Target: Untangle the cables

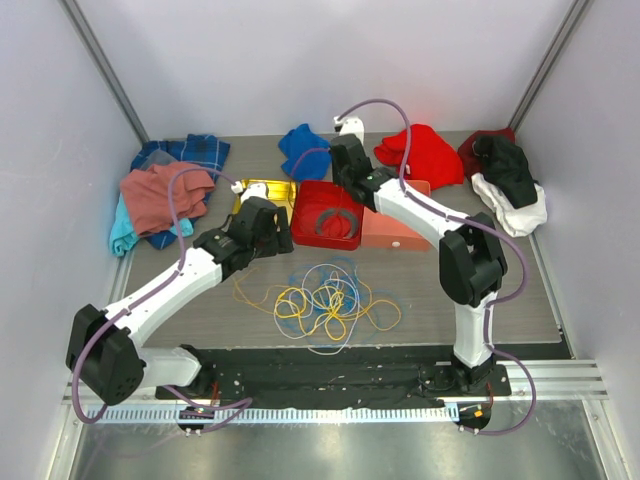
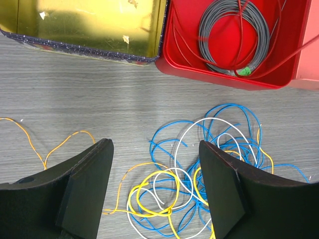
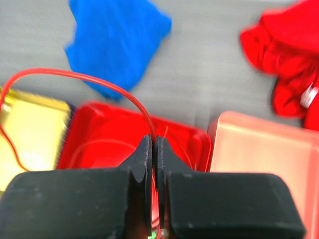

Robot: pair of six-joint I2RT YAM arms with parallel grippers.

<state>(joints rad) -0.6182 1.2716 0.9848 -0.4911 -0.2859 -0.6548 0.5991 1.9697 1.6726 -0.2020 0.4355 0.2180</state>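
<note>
Cables (image 1: pixel 322 300): lay knotted.
Right gripper (image 3: pixel 153 142): jaws clamped on the red wire (image 3: pixel 99 83).
Left gripper (image 2: pixel 155 149): jaws stood apart.
Risk: your pull could have dragged the grey coil (image 2: pixel 207 35).

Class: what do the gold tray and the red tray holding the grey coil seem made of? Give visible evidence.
Gold tray: probably thin metal, polished; it mirrors light like a tin. Red tray: glossy plastic or painted metal, smooth sheen; cannot tell which.

My yellow, blue, white and orange cables (image 1: pixel 325 300) lie on the grey wood-grain table (image 1: pixel 420 280), and I see a red cable (image 3: pixel 99 82). At their twelve o'clock, a red tray (image 2: pixel 224 79) with a grey coil (image 2: pixel 205 30); gold tin (image 2: pixel 89 25) at eleven; blue plaid cloth (image 1: pixel 195 150) at ten.
</note>
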